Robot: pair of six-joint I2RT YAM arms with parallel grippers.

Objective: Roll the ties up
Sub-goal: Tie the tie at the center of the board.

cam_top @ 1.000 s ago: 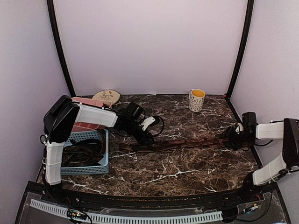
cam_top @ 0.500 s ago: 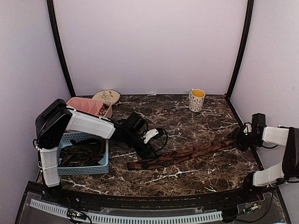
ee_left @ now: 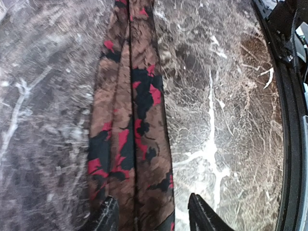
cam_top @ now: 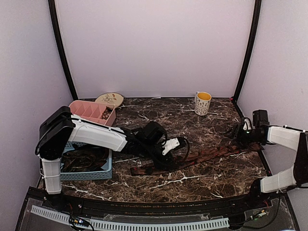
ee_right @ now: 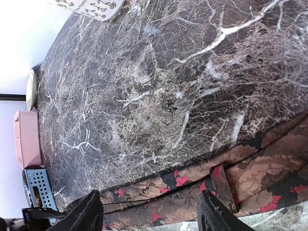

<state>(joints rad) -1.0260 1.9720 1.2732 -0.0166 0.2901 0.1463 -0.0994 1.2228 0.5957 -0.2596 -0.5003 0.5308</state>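
One tie (cam_top: 202, 156), brown with red and black blotches, lies stretched flat across the near half of the table (cam_top: 183, 118); its left end is near the basket (cam_top: 86, 175) and its right end is close to the table's right edge, the strip slanting a little away from the arms as it goes right; the left hand (cam_top: 168, 153) reaches out low over the tie's left part; its wrist view shows the two fingers (ee_left: 108, 215) moderately apart with the tie passing flat between them, one finger over the fabric's edge and the other just off the opposite edge above bare marble, so nothing is pinched; a seam runs down the middle of the tie there; the right hand (cam_top: 239, 134) hangs near the tie's right end, slightly behind it; its wrist view shows its fingers (ee_right: 89, 214) spread wide and holding nothing, the tie crossing below them with a small keeper loop (ee_right: 222, 186) across its back; dark strips (cam_top: 84, 161) lie heaped in the basket, which is blue and sits at the left by the left arm's base; behind it stands a pink tray (cam_top: 84, 107) with compartments, and behind that a plate (cam_top: 109, 99); a mug (cam_top: 203, 103), yellow inside, stands at the far side, well apart from the tie.
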